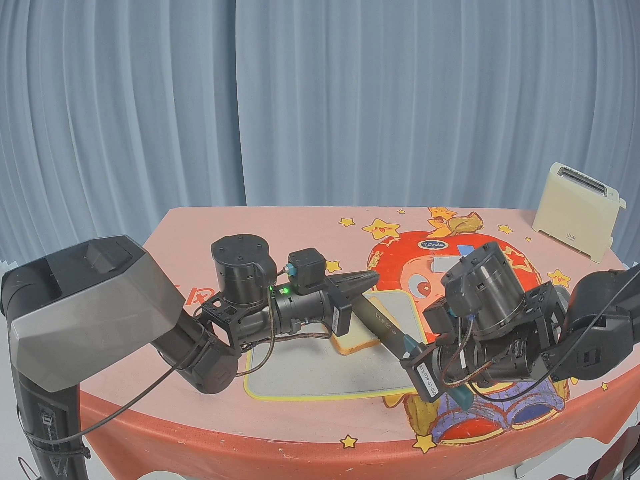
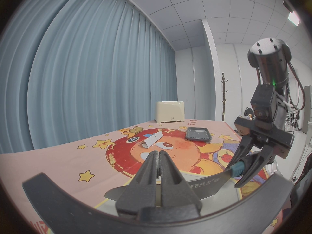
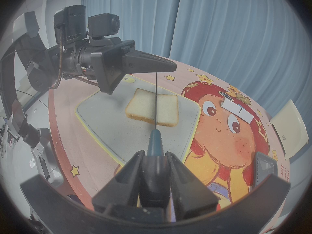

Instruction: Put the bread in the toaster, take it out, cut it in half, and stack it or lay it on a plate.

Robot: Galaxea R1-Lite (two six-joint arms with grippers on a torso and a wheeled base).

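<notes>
A slice of white bread (image 3: pixel 152 109) lies flat on the grey cutting board (image 3: pixel 104 114) with a yellow rim. My right gripper (image 3: pixel 155 155) is shut on the teal handle of a knife (image 1: pixel 380 321). The blade stands on edge across the middle of the bread (image 1: pixel 353 343). My left gripper (image 1: pixel 370 278) is shut, its joined fingers (image 2: pixel 159 166) lying over the blade's far end; whether they touch it I cannot tell. The cream toaster (image 1: pixel 577 218) stands at the table's far right corner, its slots empty.
A dark rectangular tray (image 2: pixel 198 134) lies on the cartoon tablecloth between the board and the toaster (image 2: pixel 169 111). A folded white paper strip lies on the printed face. The cutting board (image 1: pixel 300 368) is near the table's front edge.
</notes>
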